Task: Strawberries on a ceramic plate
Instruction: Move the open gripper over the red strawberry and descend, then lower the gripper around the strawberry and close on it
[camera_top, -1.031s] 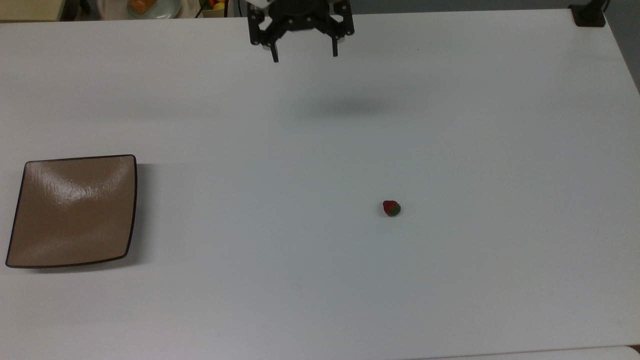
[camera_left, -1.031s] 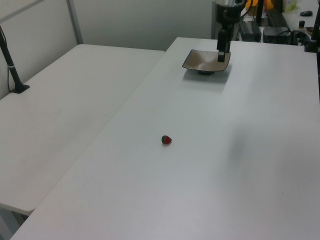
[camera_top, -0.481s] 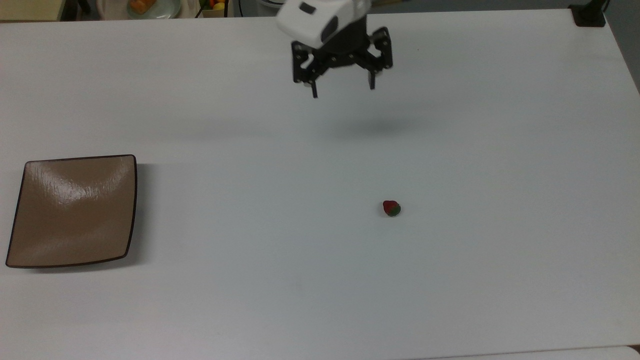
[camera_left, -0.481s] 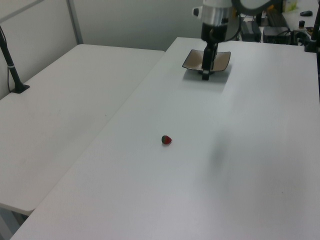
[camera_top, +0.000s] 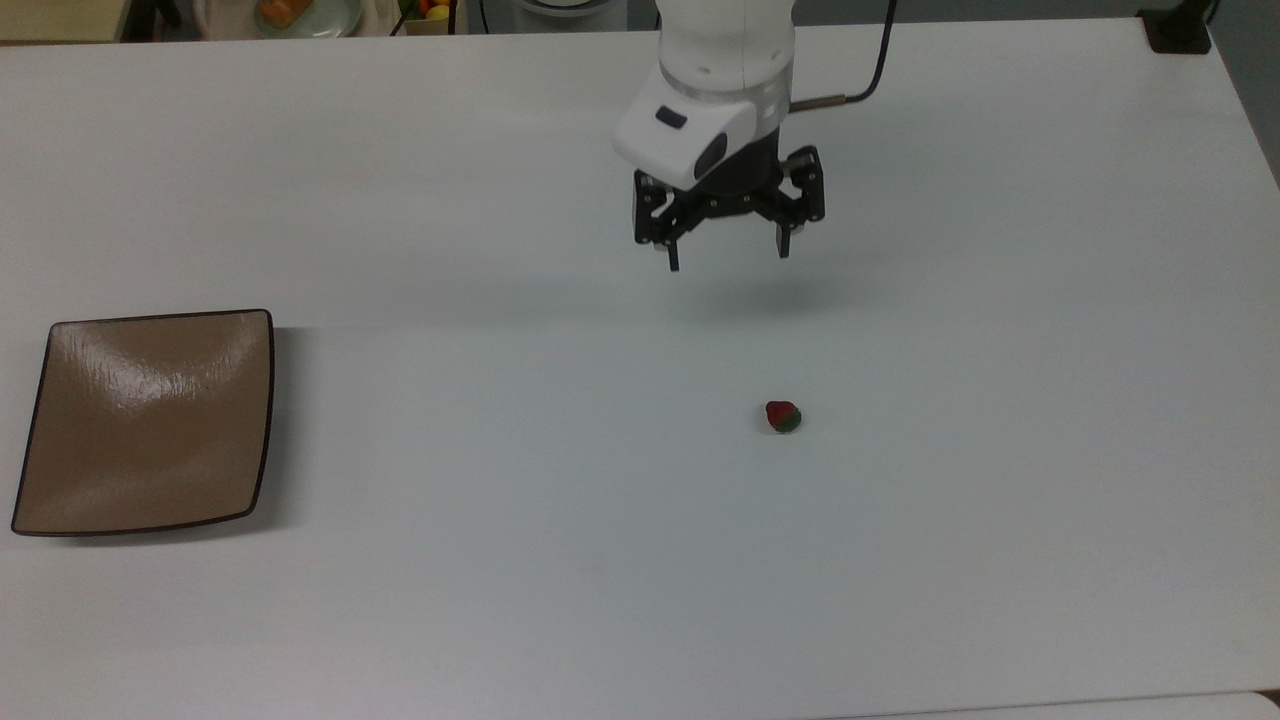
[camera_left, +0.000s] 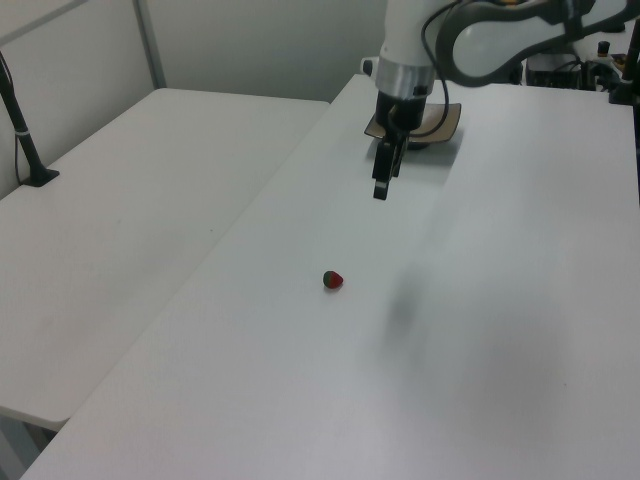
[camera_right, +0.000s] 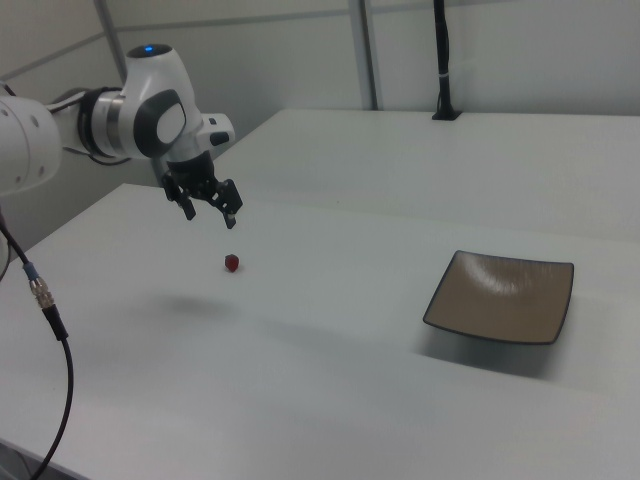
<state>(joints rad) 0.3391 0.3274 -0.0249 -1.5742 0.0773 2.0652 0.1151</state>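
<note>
A tiny red strawberry (camera_top: 783, 416) with a green cap lies on the white table (camera_top: 560, 600), right of centre in the top view; it also shows as the strawberry (camera_left: 333, 280) and the strawberry (camera_right: 232, 263). The square tan-brown ceramic plate (camera_top: 150, 420) sits near the top view's left edge, seen again as the plate (camera_right: 503, 295) and, partly behind the arm, the plate (camera_left: 445, 120). My gripper (camera_top: 727, 255) hangs open and empty above the table, up and left of the strawberry in the top view. It appears too as the gripper (camera_right: 210, 216) and the gripper (camera_left: 380, 190).
A black camera post base (camera_top: 1178, 30) stands at the table's far right corner in the top view. A second white table (camera_left: 120, 250) adjoins on the left view's left. A pale round dish with orange food (camera_top: 300, 14) sits beyond the table's far edge.
The gripper has travelled from the table's far edge toward the strawberry, lower and to the right in the top view. Its fingers stay open. Strawberry and plate have not moved.
</note>
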